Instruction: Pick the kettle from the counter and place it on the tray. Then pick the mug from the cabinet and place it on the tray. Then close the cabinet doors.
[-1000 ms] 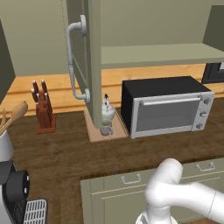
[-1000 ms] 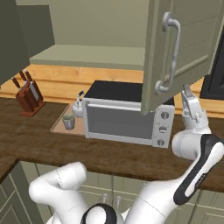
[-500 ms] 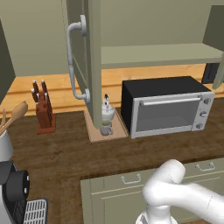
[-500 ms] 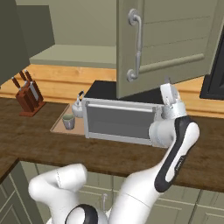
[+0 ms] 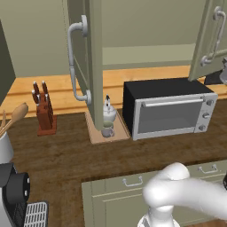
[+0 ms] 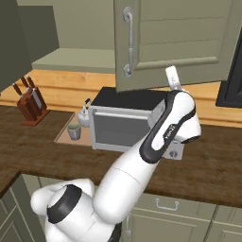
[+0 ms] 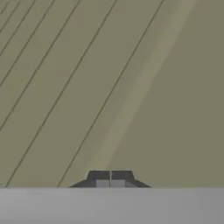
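Swinging leftward since 1 second ago, the right door (image 6: 179, 45) is about half shut, pushed by the gripper (image 7: 110, 177), jaws closed and empty. Kettle (image 5: 108, 112) and mug (image 5: 107, 130) sit on the tray (image 5: 95, 133); the left door (image 5: 91, 66) remains open.

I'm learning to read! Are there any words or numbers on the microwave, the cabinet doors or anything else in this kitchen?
Yes: small lettering on the robot's arm.
The microwave has only plain knobs.
The cabinet doors, kettle, mug and knife block bear no writing.
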Tool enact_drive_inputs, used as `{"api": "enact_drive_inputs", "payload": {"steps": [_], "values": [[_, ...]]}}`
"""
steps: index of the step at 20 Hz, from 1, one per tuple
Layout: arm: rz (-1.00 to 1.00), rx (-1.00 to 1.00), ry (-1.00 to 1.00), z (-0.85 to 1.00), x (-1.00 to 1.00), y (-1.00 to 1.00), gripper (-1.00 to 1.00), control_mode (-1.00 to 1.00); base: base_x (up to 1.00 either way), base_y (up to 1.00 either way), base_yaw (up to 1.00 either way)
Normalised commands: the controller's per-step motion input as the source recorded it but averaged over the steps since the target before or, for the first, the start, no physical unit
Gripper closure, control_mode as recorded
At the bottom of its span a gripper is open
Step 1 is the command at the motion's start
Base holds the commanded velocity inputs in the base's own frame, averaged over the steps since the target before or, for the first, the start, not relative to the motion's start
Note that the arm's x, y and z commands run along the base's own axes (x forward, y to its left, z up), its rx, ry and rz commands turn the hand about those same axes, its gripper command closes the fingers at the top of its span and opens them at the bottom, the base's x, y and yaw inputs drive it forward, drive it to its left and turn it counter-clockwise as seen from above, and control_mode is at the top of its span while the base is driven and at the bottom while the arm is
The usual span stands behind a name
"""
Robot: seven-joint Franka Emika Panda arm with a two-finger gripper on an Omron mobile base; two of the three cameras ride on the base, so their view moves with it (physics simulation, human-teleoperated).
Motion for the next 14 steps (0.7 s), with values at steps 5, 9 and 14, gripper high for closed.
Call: {"api": "enact_drive_inputs", "payload": {"steps": [5,9,14], "values": [[0.0,0.0,0.2,0.0,0.72,0.41,1.0,-1.0,0.0,0.0,0.0],[0.0,0.0,0.02,-0.09,0.85,0.62,1.0,-1.0,0.0,0.0,0.0],[-0.01,0.0,0.01,-0.04,0.87,0.5,1.0,-1.0,0.0,0.0,0.0]]}}
